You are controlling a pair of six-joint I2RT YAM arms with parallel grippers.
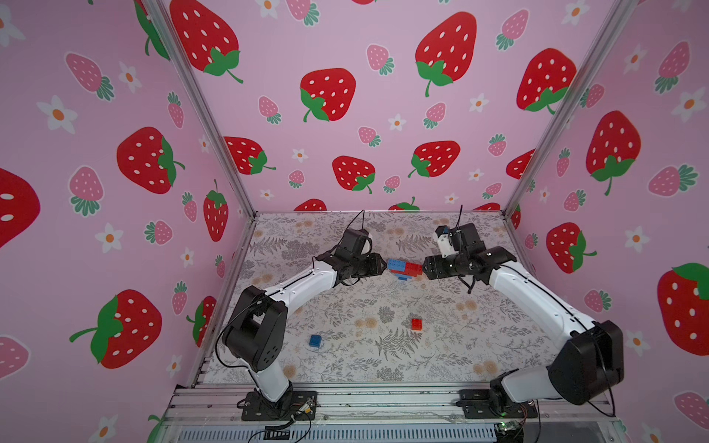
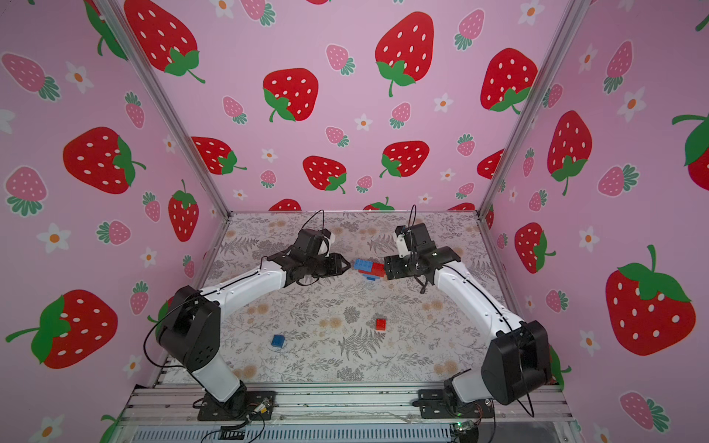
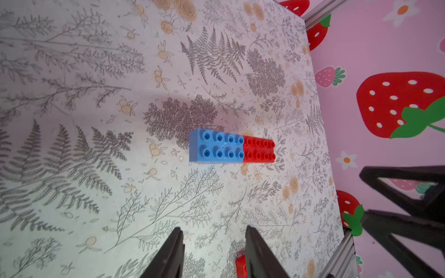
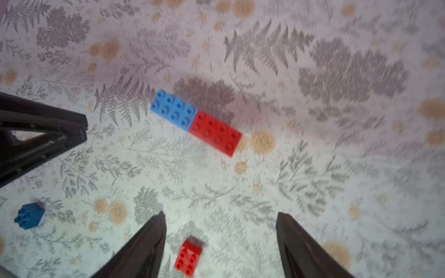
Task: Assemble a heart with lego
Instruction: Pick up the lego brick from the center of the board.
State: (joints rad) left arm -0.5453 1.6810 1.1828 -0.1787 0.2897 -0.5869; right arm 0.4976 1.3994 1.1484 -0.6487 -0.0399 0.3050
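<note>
The heart (image 1: 404,268) rests on the table's far middle, a stepped cluster whose top row is a blue long brick joined to a red one (image 3: 231,146) (image 4: 196,121). My left gripper (image 1: 384,264) (image 3: 214,231) hovers just left of it, open and empty. On the heart's other side, my right gripper (image 1: 424,269) (image 4: 220,216) is open wider, with nothing held. Two loose pieces of lego lie nearer the front: a small red brick (image 1: 416,324) (image 4: 189,261) and a small blue brick (image 1: 315,341) (image 4: 30,215). Both wrist views look down on the heart's studs.
The floral table (image 1: 345,307) is walled by pink strawberry-print panels with metal corner posts (image 1: 537,184). Both arm bases stand on the aluminium rail (image 1: 383,399) at the front edge. The right wrist view is slightly blurred.
</note>
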